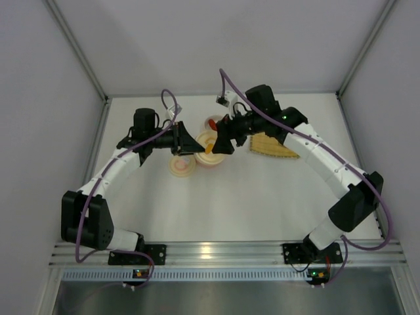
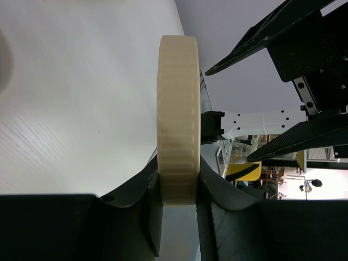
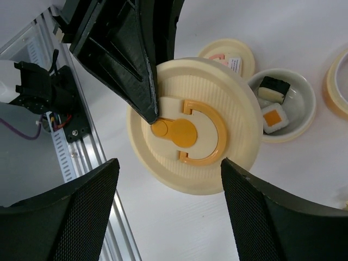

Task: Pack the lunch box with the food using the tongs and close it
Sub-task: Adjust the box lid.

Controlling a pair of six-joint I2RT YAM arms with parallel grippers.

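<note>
My left gripper (image 2: 178, 185) is shut on the lunch box's round cream lid (image 2: 178, 109) and holds it by the rim, tilted above the table. The right wrist view shows the lid's top (image 3: 190, 125) with its orange handle, one left finger (image 3: 125, 60) lying on it. My right gripper (image 3: 168, 166) is open, facing the lid, with a finger on each side of the lid's lower rim and neither touching it. Behind the lid a cream bowl (image 3: 304, 100) holds two sushi rolls (image 3: 273, 117). A red piece (image 1: 213, 122) shows in another container from above. The tongs are out of view.
A tan bamboo mat (image 1: 272, 146) lies right of the grippers. A cream box tier (image 1: 182, 165) sits under the left gripper, and a small cream disc (image 3: 228, 54) lies beyond the lid. An orange-rimmed ring (image 3: 340, 81) shows at the right edge. The aluminium rail (image 1: 216, 252) runs along the near edge.
</note>
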